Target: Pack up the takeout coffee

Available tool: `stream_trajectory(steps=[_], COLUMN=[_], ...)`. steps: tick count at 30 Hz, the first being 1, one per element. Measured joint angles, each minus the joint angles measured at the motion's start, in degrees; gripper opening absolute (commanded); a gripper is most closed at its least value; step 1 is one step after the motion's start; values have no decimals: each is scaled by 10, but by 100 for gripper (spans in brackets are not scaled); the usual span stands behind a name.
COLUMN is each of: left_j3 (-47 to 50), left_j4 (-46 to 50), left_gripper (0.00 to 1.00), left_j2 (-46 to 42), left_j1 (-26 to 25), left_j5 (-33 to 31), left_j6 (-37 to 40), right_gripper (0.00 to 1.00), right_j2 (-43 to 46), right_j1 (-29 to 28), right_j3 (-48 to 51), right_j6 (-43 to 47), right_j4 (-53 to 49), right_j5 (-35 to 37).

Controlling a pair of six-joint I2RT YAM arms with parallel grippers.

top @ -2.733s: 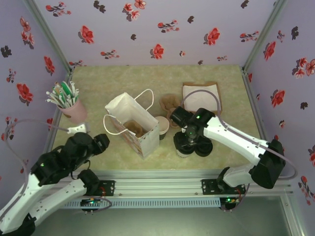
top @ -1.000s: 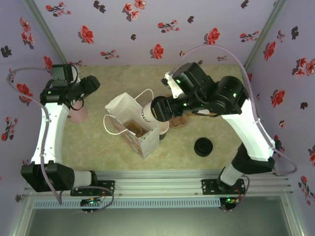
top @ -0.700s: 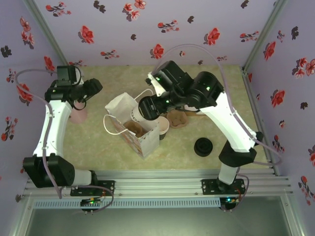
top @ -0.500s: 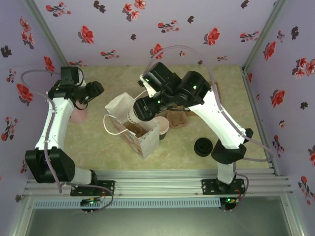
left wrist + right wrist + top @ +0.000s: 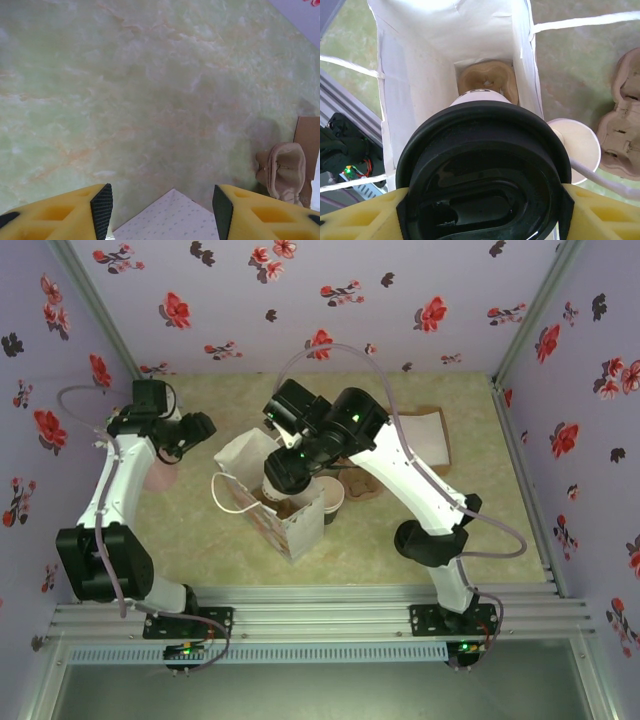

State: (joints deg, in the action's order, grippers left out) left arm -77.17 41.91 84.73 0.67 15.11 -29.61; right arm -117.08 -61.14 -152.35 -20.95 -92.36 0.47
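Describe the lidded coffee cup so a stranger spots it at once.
Find the white paper bag with handles in the middle of the green marbled tabletop. Above its open mouth, the right tool grips a small paper cup topped by a round black plastic lid. The similar paper cup standing beside the bag is lidless, showing its cream inside.

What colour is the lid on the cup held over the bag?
Glossy black lid, clearest in the right wrist view.

Green table [image 5: 200,530] with paper bag [image 5: 245,455], lidless cup [image 5: 577,142] (cream inside), carrier [image 5: 625,135]
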Motion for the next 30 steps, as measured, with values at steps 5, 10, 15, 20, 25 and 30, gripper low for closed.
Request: stream_trajectory(steps=[5,10,15,20,25,30], left_j3=[17,50,71,91,106,124], left_j4=[-16,-36,-54,-61,-74,-83], left_gripper=[56,55,55,55,55,55], left_j2=[14,17,17,17,16,8], left_j1=[0,-2,-7,-8,-8,-9], left_j5=[7,16,21,21,21,24], left_j6=[0,-2,-3,-3,-2,-4], right_gripper=[68,67,67,67,67,66], right_j2=[-16,-33,-50,-63,-66,-67], right_j1=[-2,-6,-9,-12,-13,-13], right_j3=[-5,-11,-21,-21,-21,-19], right_j6=[4,5,9,9,9,8], right_j4=[0,0,0,0,0,0], right_j5=[0,0,0,6,11,13])
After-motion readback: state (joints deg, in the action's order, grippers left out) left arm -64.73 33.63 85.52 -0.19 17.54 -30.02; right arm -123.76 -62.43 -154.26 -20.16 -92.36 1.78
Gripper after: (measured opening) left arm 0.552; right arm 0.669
